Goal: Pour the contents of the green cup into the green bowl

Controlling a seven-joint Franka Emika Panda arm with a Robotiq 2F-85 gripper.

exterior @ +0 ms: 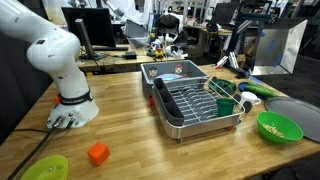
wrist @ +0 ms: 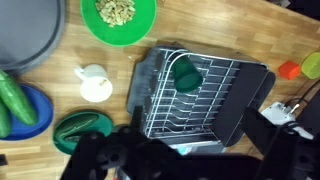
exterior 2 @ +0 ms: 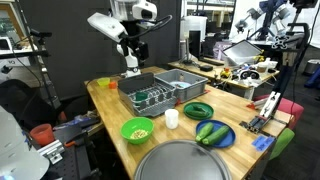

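cup (exterior: 227,105): inside rack (exterior: 185,100), middle of table (exterior: 120,125) — bowl (exterior: 279,127) just beside, near table edge, pale bits (exterior: 275,124) in it
gripper (exterior 2: 130,62): high over rack, apart from cup — fully open
wrist view: cup (wrist: 186,73) ungrasped in rack
progress: likely unstarted; grasp, pour left

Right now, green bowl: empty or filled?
Not empty. The green bowl holds pale nut-like pieces, visible in the wrist view and in both exterior views.

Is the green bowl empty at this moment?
No, in the wrist view the green bowl already holds a heap of pale beige bits.
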